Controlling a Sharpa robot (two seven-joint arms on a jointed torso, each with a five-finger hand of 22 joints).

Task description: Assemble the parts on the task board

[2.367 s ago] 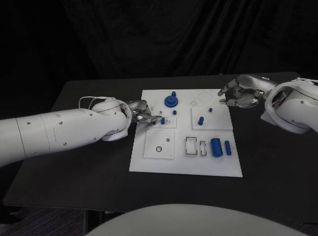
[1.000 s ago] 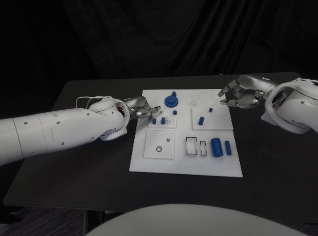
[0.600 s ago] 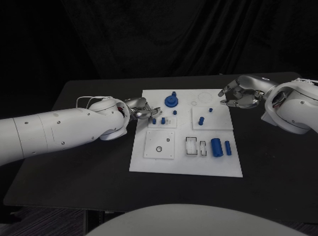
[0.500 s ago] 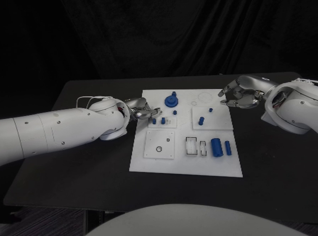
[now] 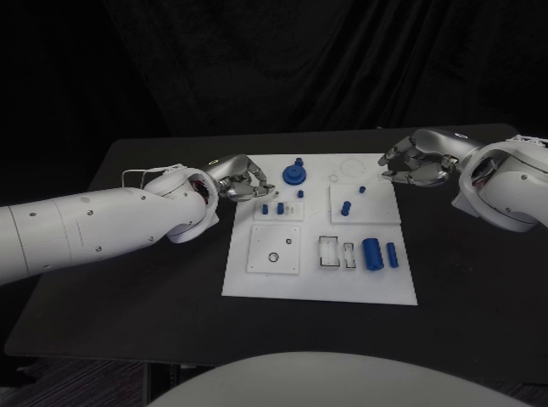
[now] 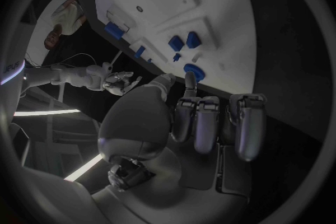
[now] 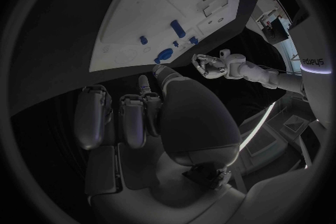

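Note:
The white task board (image 5: pixel 323 284) lies in the middle of the table. On it are a blue gear (image 5: pixel 295 175), two short blue pegs (image 5: pixel 273 207) side by side, more small pegs (image 5: pixel 348 206) and two blue cylinders (image 5: pixel 373 253) lying flat. My left hand (image 5: pixel 237 180) hovers at the board's far left edge, just left of the gear, fingers loosely bent and nearly shut with nothing in them; the left wrist view looks over this hand (image 6: pixel 203 117) at the gear (image 6: pixel 194 71). My right hand (image 5: pixel 409 161) hangs off the board's far right corner, also empty and loosely bent (image 7: pixel 133 117).
Near the board's front left is a raised white block with a round hole (image 5: pixel 274 256), and beside it are rectangular slots (image 5: pixel 331 252). Black tabletop (image 5: pixel 127 297) surrounds the board. My thick left forearm (image 5: pixel 91 225) lies across the table's left side.
My left hand has shifted only a little, its fingertips still over the board near the two pegs. The right hand has stayed in place.

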